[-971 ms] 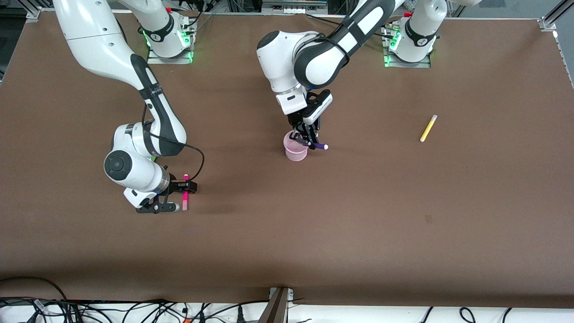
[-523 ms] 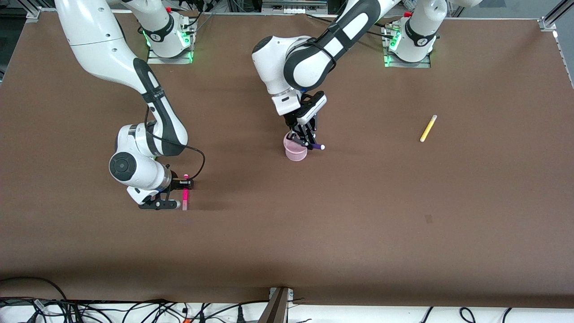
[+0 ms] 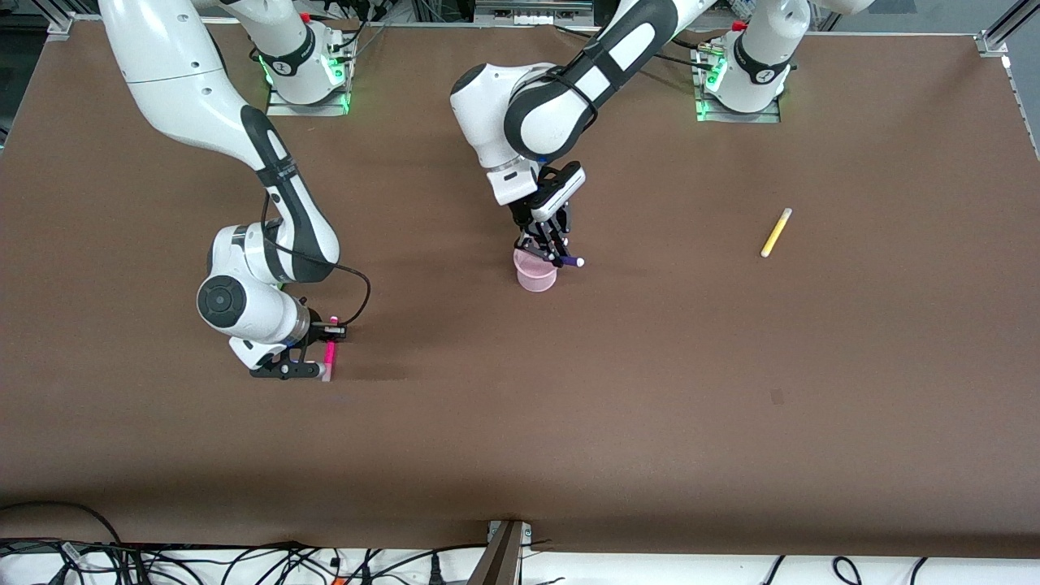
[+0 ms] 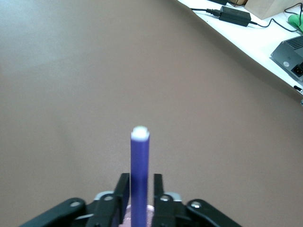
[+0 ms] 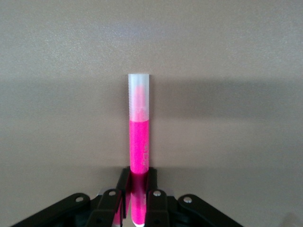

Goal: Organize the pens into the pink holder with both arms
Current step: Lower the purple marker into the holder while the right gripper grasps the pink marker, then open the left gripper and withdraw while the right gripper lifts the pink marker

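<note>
The left gripper (image 3: 553,250) hung over the pink holder (image 3: 535,275), which stood upright on the brown counter (image 3: 650,390) about midway between the two arms' ends. Its fingers (image 4: 122,191) were pinched on the purple pen (image 3: 567,260), which lay tilted above the holder's rim with its pale end pointing toward the left arm's end of the counter. In the left wrist view the pen (image 4: 140,175) ran straight out between the two fingers, pale tip outermost, and a sliver of pink showed beneath it.

The right gripper (image 3: 318,351) was low at the counter near the right arm's end, nearer to the front camera than the holder. Its fingers (image 5: 124,182) were clamped on the hot pink pen (image 3: 329,354). The right wrist view showed this pen (image 5: 139,151) gripped by its pink body, the clear pale cap sticking out past the fingertips, with the counter surface close by; whether the pen touched the counter could not be told.

The yellow pen (image 3: 776,232) lay flat on the counter toward the left arm's end, well apart from the holder and both grippers.
</note>
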{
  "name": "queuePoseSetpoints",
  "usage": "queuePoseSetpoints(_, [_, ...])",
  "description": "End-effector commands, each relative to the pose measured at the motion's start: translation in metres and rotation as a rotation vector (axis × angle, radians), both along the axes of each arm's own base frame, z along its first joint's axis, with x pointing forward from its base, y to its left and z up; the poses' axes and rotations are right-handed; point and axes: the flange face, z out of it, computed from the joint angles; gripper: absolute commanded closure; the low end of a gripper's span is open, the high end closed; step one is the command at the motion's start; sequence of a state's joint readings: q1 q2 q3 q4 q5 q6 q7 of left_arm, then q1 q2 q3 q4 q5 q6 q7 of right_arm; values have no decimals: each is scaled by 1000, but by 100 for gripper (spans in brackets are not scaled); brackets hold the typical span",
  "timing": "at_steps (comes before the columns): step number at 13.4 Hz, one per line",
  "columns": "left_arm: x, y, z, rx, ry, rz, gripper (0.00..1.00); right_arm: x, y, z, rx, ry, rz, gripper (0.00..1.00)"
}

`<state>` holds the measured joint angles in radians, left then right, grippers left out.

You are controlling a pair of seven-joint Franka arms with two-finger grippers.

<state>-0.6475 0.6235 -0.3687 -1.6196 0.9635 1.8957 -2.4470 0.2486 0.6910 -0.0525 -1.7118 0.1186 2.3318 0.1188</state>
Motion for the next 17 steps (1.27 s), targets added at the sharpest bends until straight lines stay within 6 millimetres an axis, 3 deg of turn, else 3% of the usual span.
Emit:
queuePoseSetpoints(1, [4, -6, 5, 18, -43, 12, 35, 1, -2, 3, 15, -5, -16, 100])
queuePoseSetpoints(2, [4, -6, 7, 17, -44, 11, 12, 3, -3, 4, 17, -7, -17, 100])
queuePoseSetpoints(3, [10, -4, 14, 9, -51, 17, 7, 5, -4, 8, 32, -5, -32, 100])
queuePoseSetpoints(7, [60, 24, 63, -4, -6, 11, 0, 16, -3, 23, 77, 44, -74, 100])
queuePoseSetpoints(12, [122, 92, 136, -100, 179, -9, 0, 22, 12, 46, 186, 183, -221, 100])
queuePoseSetpoints(15, [152, 145, 188, -198, 311, -93, 0, 30, 41, 85, 208, 274, -361, 100])
queuePoseSetpoints(17, [165, 183, 219, -255, 368, -167, 0, 24, 76, 106, 295, 378, -476, 100])
